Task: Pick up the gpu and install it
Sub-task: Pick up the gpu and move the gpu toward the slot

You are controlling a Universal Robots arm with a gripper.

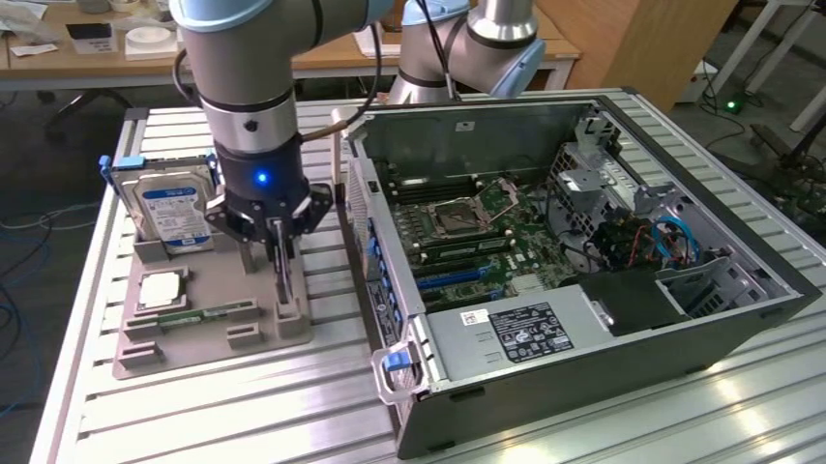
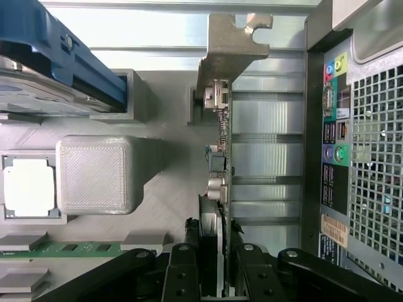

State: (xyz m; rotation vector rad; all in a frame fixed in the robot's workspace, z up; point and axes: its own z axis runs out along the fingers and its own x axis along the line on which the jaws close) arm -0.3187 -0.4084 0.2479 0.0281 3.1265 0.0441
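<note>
Wrist view: gripper (image 2: 213, 234) fingers clamped on both faces of gpu (image 2: 218, 160); card upright on edge, silver bracket (image 2: 228, 50) at far end, over gray tray (image 1: 181, 356). Hard drive (image 1: 174, 215) stands in same tray. Open computer case (image 1: 581, 387) just beside tray. Both on ribbed metal table (image 1: 193, 416). Wooden cabinet (image 1: 633, 43) behind.

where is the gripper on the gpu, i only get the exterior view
observer: in the wrist view the gripper straddles the gpu at the end away from its silver bracket
operator: are the pads on it
observer: yes, the pads sit against both faces of the board
operator: how does the card stand
observer: on edge, parallel to the computer case's port panel, with a gap between them
</note>
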